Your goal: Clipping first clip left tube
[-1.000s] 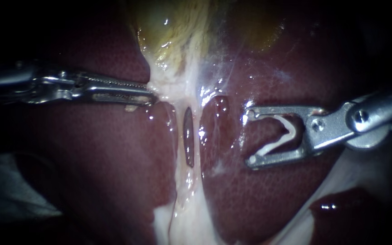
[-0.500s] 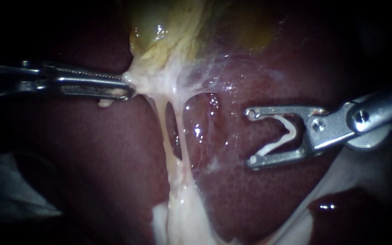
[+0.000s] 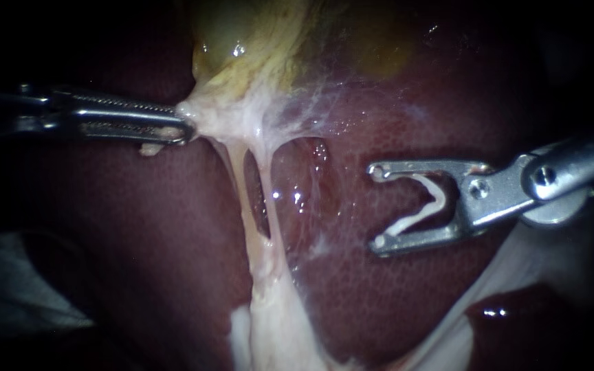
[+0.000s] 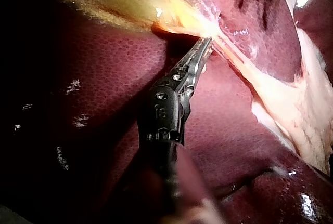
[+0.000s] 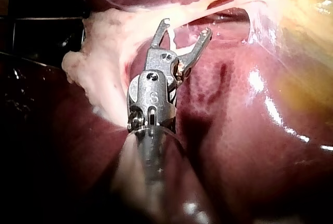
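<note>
1. Left instrument (image 3: pixel 185 128) is clamping the gallbladder (image 3: pixel 238 48) neck, pulling the left tube (image 3: pixel 237 182) taut.
2. Right instrument (image 3: pixel 375 206) is gripping a white clip (image 3: pixel 429 203) in wide-spread jaws, well apart from that tube.
3. Worry, imo: the right tube (image 3: pixel 270 185) is sitting just beside the left one, so the clip could end up catching both.

This is a surgical lab, seen from very close. A wet, dark red, finely mottled liver (image 3: pixel 414 302) fills every view, glinting under a hard light while all around it is black. On it lie a yellowish gallbladder (image 3: pixel 256 48) and pale, stretched tissue (image 3: pixel 252 130). The slender steel left instrument (image 3: pixel 185 128) pinches that tissue in its tool. The right instrument (image 3: pixel 377 206) carries a small white clip (image 3: pixel 424 209) in its own.
</note>
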### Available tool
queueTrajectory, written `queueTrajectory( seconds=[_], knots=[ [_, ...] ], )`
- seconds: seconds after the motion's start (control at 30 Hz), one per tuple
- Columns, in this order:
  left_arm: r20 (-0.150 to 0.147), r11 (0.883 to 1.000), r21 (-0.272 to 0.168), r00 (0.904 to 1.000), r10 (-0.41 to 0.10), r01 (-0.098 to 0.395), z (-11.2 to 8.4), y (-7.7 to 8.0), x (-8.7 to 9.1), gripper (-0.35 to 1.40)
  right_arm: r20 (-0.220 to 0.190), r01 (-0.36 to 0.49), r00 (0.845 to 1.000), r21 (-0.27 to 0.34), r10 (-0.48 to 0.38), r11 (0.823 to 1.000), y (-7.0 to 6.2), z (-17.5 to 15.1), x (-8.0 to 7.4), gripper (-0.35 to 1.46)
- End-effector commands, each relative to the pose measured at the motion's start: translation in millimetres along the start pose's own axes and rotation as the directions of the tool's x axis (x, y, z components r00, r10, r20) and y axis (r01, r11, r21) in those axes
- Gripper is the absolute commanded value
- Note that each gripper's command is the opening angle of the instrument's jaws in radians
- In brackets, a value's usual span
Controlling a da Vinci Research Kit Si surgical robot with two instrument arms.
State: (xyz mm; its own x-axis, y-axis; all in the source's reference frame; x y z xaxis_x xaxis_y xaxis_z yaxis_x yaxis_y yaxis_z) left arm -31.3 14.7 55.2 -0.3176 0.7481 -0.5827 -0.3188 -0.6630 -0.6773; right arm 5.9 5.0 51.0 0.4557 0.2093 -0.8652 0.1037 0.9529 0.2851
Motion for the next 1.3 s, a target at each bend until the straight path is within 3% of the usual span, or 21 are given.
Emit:
queueTrajectory(
  seconds=[0.03,0.7,1.3],
  knots=[
    [0.0,1.0,0.001,1.0,0.0,0.0,0.1,-0.1,-0.1,-0.35,0.003,0.0,1.0,0.003,0.0,1.0,-0.1,0.4,-0.1,0.5],
    [-0.001,1.0,0.007,1.0,0.001,-0.001,0.4,-0.6,-0.3,-0.35,0.018,-0.088,0.996,0.017,0.087,0.996,-1.8,8.9,-0.8,0.5],
    [-0.002,1.0,0.011,1.0,0.001,-0.001,0.4,-0.6,-0.3,-0.35,0.01,-0.127,0.992,0.033,0.127,0.991,-2.0,12.1,-0.8,0.5]
  ],
)
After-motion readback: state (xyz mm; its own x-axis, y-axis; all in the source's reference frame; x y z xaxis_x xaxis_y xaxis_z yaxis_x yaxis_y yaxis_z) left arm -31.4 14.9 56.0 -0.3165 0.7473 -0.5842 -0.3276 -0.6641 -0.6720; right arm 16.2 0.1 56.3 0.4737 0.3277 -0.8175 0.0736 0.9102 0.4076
